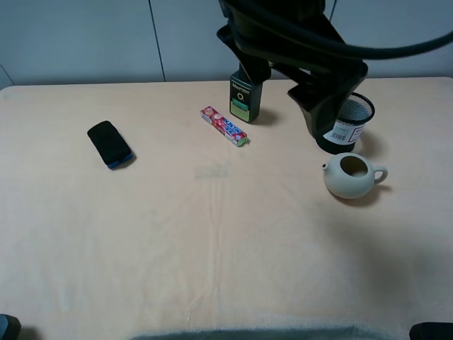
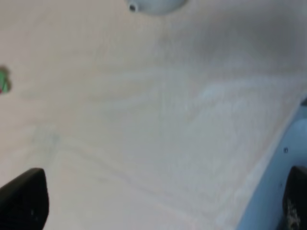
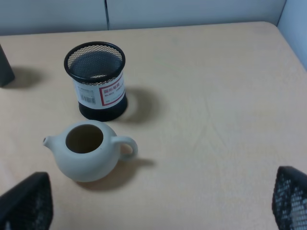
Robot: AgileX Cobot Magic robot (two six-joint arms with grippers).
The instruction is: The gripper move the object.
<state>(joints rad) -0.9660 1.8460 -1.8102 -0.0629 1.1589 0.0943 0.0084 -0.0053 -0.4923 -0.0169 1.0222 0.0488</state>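
The cream-white teapot stands lidless on the beige table at the right, spout to the left. A bulky black arm with a looping cable reaches in from the top of the exterior view; its black end hangs over the area just behind the teapot and does not touch it. In the right wrist view the teapot sits ahead of my open right gripper, well apart. My left gripper is open and empty over bare cloth; the teapot's spout shows at the far edge.
A black mesh cup stands just behind the teapot and also shows in the right wrist view. A dark green bottle and a red flat box lie at the back centre. A black whiteboard eraser lies at the left.
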